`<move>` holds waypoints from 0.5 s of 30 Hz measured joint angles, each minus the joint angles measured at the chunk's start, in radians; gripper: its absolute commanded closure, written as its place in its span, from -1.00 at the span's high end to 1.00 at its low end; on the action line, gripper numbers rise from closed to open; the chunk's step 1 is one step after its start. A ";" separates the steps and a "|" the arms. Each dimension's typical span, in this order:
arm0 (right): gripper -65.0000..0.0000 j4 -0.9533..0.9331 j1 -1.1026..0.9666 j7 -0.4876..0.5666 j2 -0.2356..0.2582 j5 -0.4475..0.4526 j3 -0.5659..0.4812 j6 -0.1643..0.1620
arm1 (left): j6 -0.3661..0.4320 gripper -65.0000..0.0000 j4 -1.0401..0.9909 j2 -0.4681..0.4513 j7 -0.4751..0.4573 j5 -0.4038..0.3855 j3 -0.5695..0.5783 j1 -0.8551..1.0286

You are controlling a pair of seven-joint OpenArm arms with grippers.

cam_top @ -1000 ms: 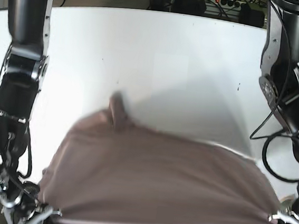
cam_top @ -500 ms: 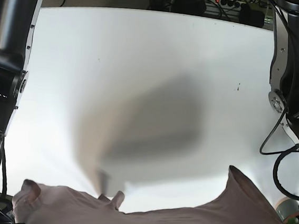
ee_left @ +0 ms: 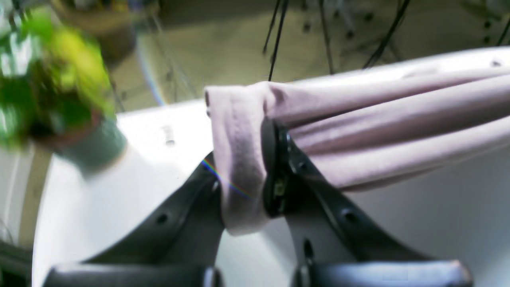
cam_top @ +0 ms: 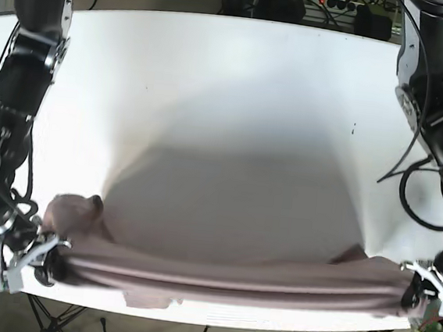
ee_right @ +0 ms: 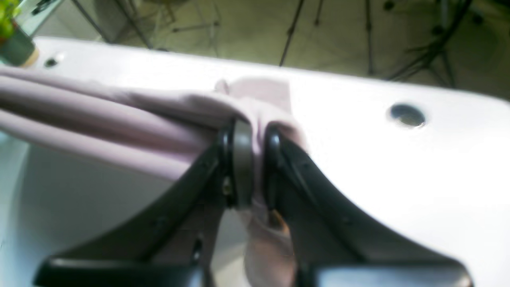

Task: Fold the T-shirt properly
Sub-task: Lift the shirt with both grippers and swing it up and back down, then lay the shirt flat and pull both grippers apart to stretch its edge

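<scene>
The left gripper point(ee_left: 255, 171) pinches a bunched end of the T-shirt point(ee_left: 358, 127) between its two dark fingers point(ee_left: 275, 171), the pale pink cloth wrapped over one pad and hanging a little below it. In this left wrist view a blurred green plant in a pot point(ee_left: 59, 103) stands on the white table point(ee_left: 438, 215) near the corner, off to one side of the gripper, and dark tripod legs stand on the tan floor behind. The cloth runs away from the gripper in long, taut ridges above the table. In the right wrist view the right gripper point(ee_right: 255, 167) is pressed together on the other end of the shirt, a tail of cloth dropping between its fingers point(ee_right: 241, 163); a round hole point(ee_right: 406, 114) sits in the table top to one side, and tripod legs point(ee_right: 295, 28) stand on the floor beyond the edge. In the base view the shirt point(cam_top: 226, 280) is stretched as a narrow, rolled band along the near edge of the table point(cam_top: 228, 96) — one gripper point(cam_top: 36, 262) at each end point(cam_top: 421, 291) — with a loose clump of cloth by the right gripper and a broad grey shadow on the table behind. The rest of the table top is bare white, with cables and a power strip point(cam_top: 339, 3) past its far edge.
</scene>
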 measured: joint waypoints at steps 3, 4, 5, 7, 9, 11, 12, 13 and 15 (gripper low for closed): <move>-0.93 0.051 -0.109 0.004 -0.030 -0.008 0.047 -0.002 | 0.000 -1.00 0.050 -0.007 -0.001 0.001 -0.014 0.116; -0.93 0.068 -0.150 0.005 -0.038 -0.013 0.065 -0.003 | -0.005 -1.00 0.080 -0.008 -0.002 -0.005 -0.034 0.161; -0.93 0.089 -0.192 0.005 -0.047 -0.015 0.082 0.000 | -0.009 -1.00 0.100 -0.007 -0.006 -0.012 -0.056 0.202; -0.93 0.113 -0.274 -0.002 -0.056 -0.016 0.100 0.002 | -0.009 -1.00 0.122 -0.007 -0.008 -0.001 -0.105 0.281; -0.93 0.122 -0.318 -0.010 -0.071 -0.025 0.107 -0.006 | 0.000 -1.00 0.124 -0.007 0.002 0.017 -0.128 0.325; -0.93 0.165 -0.383 -0.006 -0.100 -0.035 0.105 -0.012 | 0.007 -1.00 0.127 -0.002 0.003 0.015 -0.145 0.378; -0.93 0.187 -0.410 0.004 -0.109 -0.030 0.105 -0.008 | 0.008 -1.00 0.127 0.000 0.000 0.016 -0.158 0.399; -0.93 0.200 -0.428 0.008 -0.114 -0.024 0.105 -0.007 | 0.006 -1.00 0.128 0.001 -0.004 0.017 -0.167 0.416; -0.93 0.221 -0.478 0.008 -0.126 -0.026 0.105 -0.008 | 0.008 -1.00 0.128 0.000 -0.003 0.018 -0.193 0.461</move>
